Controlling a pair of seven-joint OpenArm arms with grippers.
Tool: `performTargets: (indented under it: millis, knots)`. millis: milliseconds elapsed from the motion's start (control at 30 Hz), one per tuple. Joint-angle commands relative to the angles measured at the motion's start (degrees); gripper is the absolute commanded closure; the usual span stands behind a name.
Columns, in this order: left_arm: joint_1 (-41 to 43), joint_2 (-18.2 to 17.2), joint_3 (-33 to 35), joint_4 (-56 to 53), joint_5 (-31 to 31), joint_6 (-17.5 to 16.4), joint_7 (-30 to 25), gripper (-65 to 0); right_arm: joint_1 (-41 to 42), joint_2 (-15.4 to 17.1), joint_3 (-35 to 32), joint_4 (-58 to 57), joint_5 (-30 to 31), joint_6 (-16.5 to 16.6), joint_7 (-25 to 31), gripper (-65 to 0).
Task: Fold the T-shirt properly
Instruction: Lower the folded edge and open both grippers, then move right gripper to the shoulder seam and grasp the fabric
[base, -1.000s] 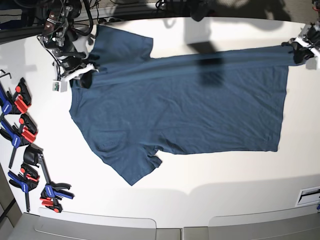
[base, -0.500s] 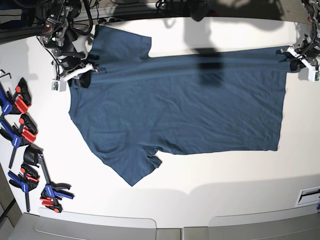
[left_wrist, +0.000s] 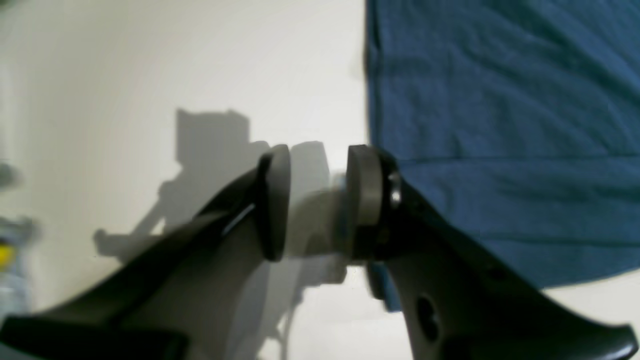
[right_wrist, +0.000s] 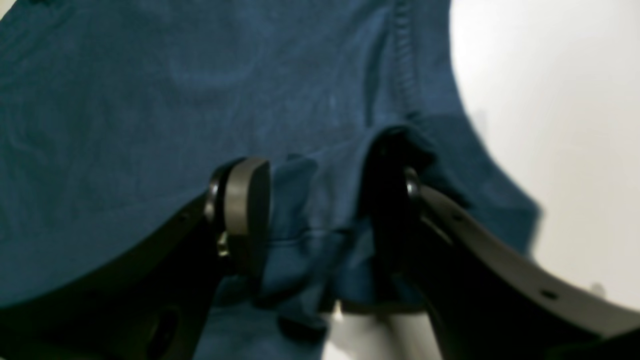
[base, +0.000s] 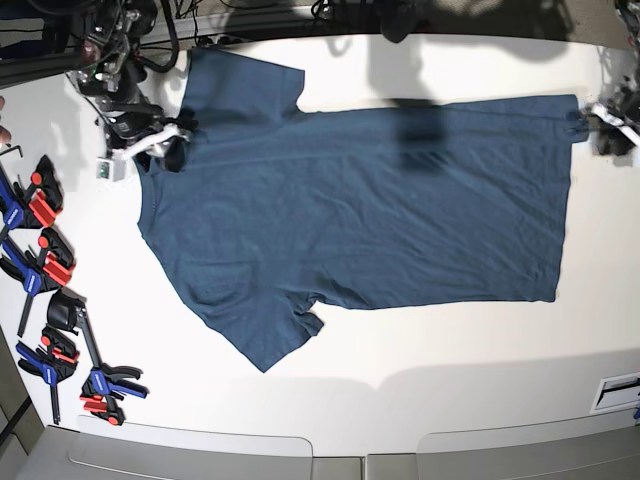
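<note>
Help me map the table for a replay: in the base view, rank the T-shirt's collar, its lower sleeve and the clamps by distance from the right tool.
1. Collar, directly at the right tool, top left.
2. Clamps, down the left edge.
3. Lower sleeve, lower middle.

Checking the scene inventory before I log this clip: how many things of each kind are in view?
T-shirt: 1
Grippers: 2, the left gripper and the right gripper
Clamps: at least 5; they overlap at the table's edge, so an exact count is not possible
Total: at least 8
</note>
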Motion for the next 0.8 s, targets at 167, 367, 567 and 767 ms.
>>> performTargets:
  millis: [167,367,567,767]
  knots:
    - [-0.11,-4.85,-10.34,0.83,-5.7,0.09,-1.09,-17.7,-2.95,1.09,7.82,4.57,7.8,0.52,-1.92,-30.6]
    - [-0.11,-7.65,-16.46,0.83,-6.56,0.11,-1.07,-17.7,-11.3,0.76,10.08,4.96,15.69,0.66,-4.59,-30.6]
    - [-0.11,-8.44,-16.83,0.83,-6.6,0.11,-1.18,-17.7,-17.53,-2.67,9.51,4.92,18.93,2.62,-4.48,-30.5]
    - [-0.11,-8.41,-16.83,0.83,-6.58,0.11,-1.55,-17.7,-19.71,-5.81,5.35,4.87,18.6,2.58,-4.28,-30.5]
